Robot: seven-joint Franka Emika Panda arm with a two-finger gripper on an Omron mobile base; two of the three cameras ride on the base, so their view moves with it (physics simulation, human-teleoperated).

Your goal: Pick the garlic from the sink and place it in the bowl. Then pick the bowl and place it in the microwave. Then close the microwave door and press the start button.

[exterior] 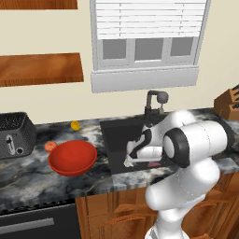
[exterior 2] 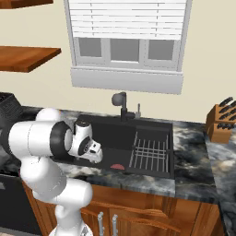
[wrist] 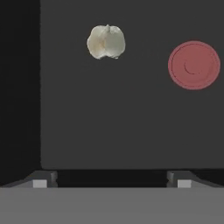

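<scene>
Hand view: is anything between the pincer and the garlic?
No. In the hand view, only bare dark sink floor separates the open pincer from the garlic.

Arm (exterior: 186,186): glossy white, rounded link shells, smooth and bulbous. Joints marked by dark, near-black rings; 1 wide dark band circles the big round housing in both base views. Wrist section white with dark grey patches.

Gripper (wrist: 112,179): 2 small dark finger tips (wrist: 41,179), blocky, each with a pale grey square pad face.

No cables, screws or markings discernible.
</scene>
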